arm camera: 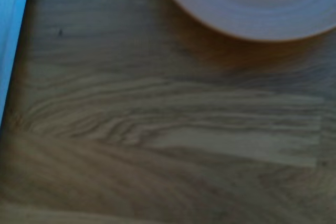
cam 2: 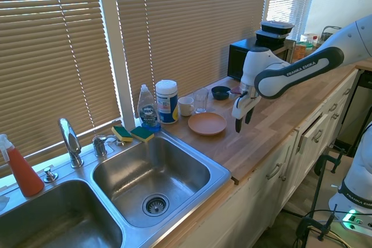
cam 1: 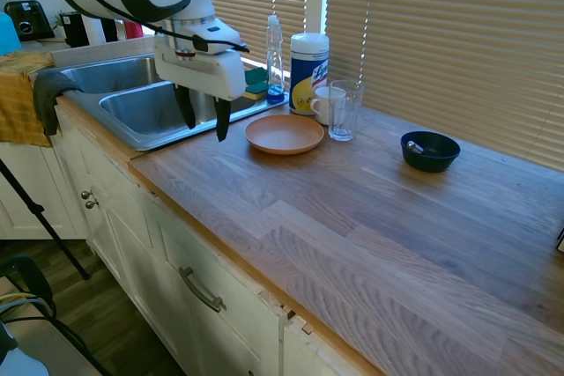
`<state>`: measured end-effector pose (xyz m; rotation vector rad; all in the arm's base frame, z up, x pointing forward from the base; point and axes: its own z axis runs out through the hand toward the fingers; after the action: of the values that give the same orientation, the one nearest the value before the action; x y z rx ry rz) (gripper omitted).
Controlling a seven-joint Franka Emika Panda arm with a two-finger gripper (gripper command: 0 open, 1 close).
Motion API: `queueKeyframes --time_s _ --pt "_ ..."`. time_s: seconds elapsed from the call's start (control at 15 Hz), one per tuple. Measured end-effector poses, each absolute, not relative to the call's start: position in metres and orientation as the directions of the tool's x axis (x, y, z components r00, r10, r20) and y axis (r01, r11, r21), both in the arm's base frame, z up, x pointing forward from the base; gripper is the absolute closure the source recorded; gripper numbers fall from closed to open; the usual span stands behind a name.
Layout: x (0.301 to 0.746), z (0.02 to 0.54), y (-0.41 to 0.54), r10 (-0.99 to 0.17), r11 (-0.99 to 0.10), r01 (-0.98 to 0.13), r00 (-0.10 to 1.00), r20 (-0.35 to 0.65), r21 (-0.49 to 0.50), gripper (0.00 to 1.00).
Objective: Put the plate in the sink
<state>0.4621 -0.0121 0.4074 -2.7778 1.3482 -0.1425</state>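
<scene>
The terracotta-orange plate (cam 1: 285,134) (cam 2: 207,124) lies flat on the wooden counter, just beside the stainless steel sink (cam 1: 145,107) (cam 2: 148,175). My gripper (cam 1: 204,122) (cam 2: 242,120) hangs open above the counter with nothing between its fingers, close to the plate's front edge and a little above it. In the wrist view the plate's rim (arm camera: 252,9) shows over the wood grain, slightly blurred.
Behind the plate stand a wipes canister (cam 1: 308,61), a white mug (cam 1: 322,105), a clear glass (cam 1: 345,110) and a dish soap bottle (cam 1: 275,59). A small dark bowl (cam 1: 429,151) sits further along. Sponges (cam 2: 132,133) lie on the sink's rim by the faucet (cam 2: 70,140).
</scene>
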Motion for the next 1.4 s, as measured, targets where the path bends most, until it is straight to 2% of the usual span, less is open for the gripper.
queueKeyframes --time_s 0.47,0.8,1.13,1.2,1.4 --pt "0.535 0.405 -0.097 -0.852 -0.518 -0.84 0.524 0.003 -0.165 0.0" --pt "0.599 0.375 -0.137 -0.847 -0.509 -0.834 0.529 -0.049 -0.212 0.0" --pt "0.631 0.332 -0.153 -0.829 -0.524 -0.82 0.553 -0.083 -0.23 0.0" --pt "0.634 0.326 -0.153 -0.82 -0.532 -0.811 0.565 -0.092 -0.242 1.0" --pt "0.638 0.321 -0.155 -0.799 -0.545 -0.793 0.589 -0.117 -0.271 1.0"
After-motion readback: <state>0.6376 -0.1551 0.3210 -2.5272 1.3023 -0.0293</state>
